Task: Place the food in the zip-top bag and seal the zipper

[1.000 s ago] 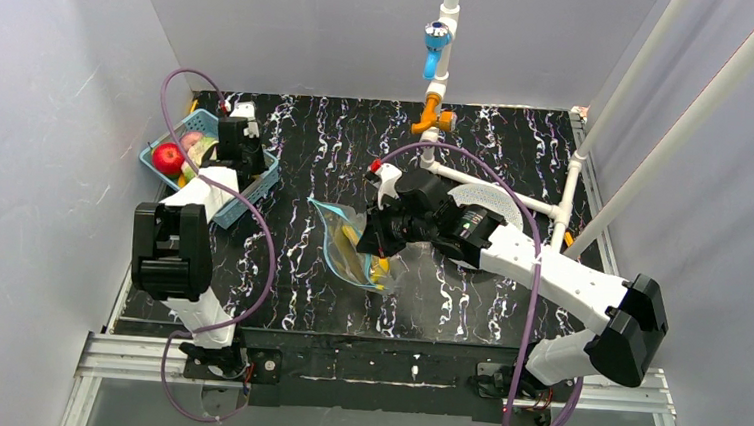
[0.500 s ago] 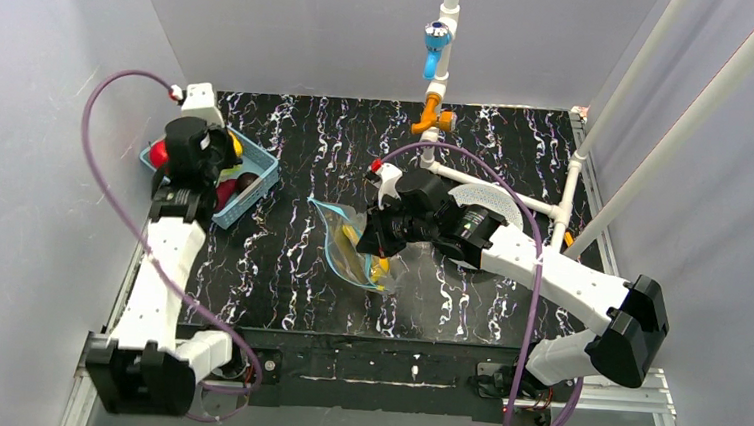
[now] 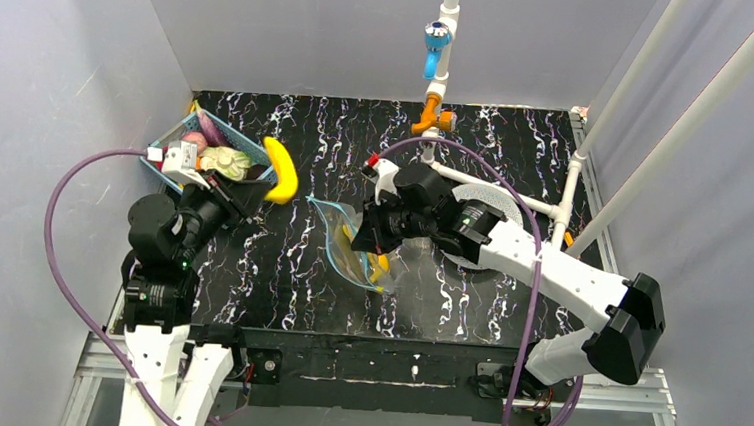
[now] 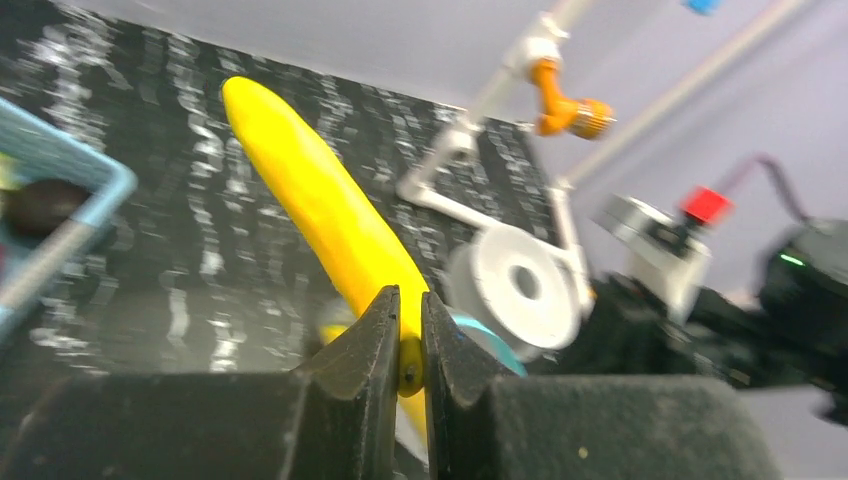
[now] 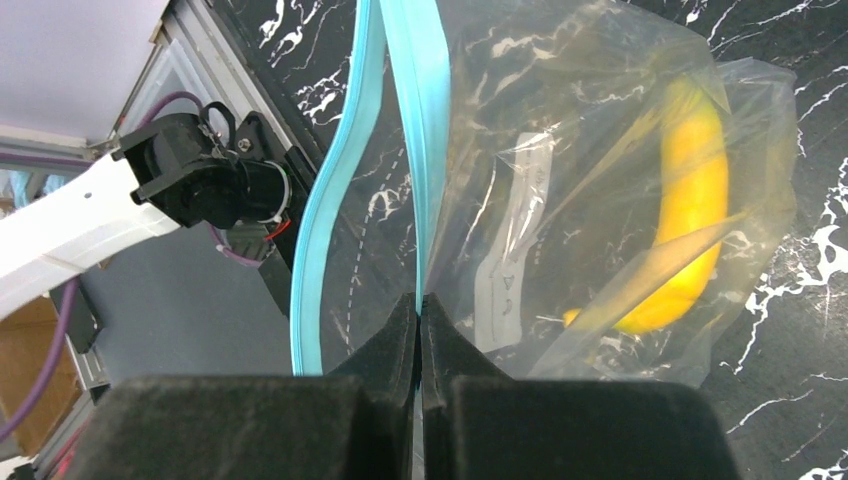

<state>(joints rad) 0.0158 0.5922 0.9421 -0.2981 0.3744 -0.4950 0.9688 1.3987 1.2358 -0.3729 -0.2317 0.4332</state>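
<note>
The jaws of the left gripper (image 4: 405,300) pinch the end of a long yellow toy banana (image 4: 320,210), just beside the blue plastic lattice basket (image 3: 241,141). The jaws of the right gripper (image 5: 419,305) pinch the clear crinkly zip-top bag (image 5: 560,150) at its open teal-blue zipper (image 5: 405,100). The bag lies on the black marbled tabletop (image 3: 498,141) with 1 more yellow banana (image 5: 690,220) inside.

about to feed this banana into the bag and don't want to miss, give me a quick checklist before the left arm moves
1. Left gripper shut on the held banana: ok, pinched near one end.
2. Held banana out of the basket: ok, over the table beside it.
3. Right gripper clamping one lip of the zip-top bag: ok.
4. Zipper open: ok, the teal strips are parted, though the gap looks narrow.
5. Room beside the bagged banana: ok, the bag is empty on its zipper side.
</note>
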